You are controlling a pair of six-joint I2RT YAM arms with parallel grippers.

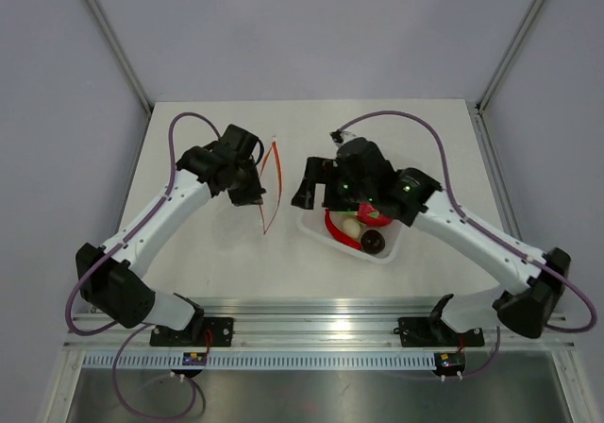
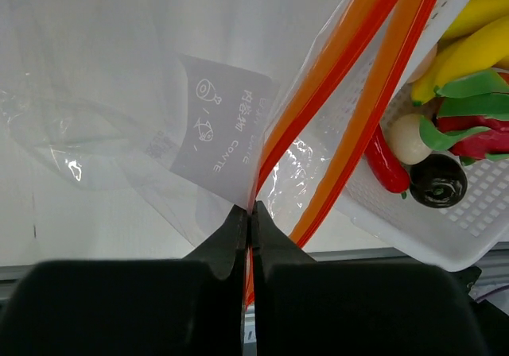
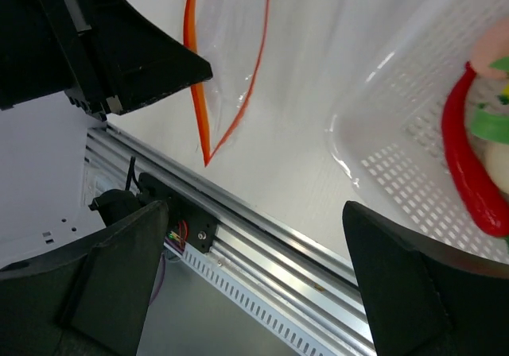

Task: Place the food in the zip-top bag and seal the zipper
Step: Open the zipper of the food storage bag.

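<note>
On the left half of the desk [image 1: 245,262], your left tool [image 2: 248,213] is pinched shut on the zip-top bag [image 2: 111,110] beside its zipper [image 2: 350,62] (mouth gaping). Your right tool [image 3: 254,213] hovers wide apart, empty, at the edge of the tray [image 3: 398,165] holding the food [image 3: 471,173].

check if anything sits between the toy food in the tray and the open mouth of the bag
Only the right pincer does. The toy food lies in the perforated tray, beside the zip-top bag. The left pincer pinches the bag at its zipper, mouth parted; the right pincer hangs open over the tray.
</note>
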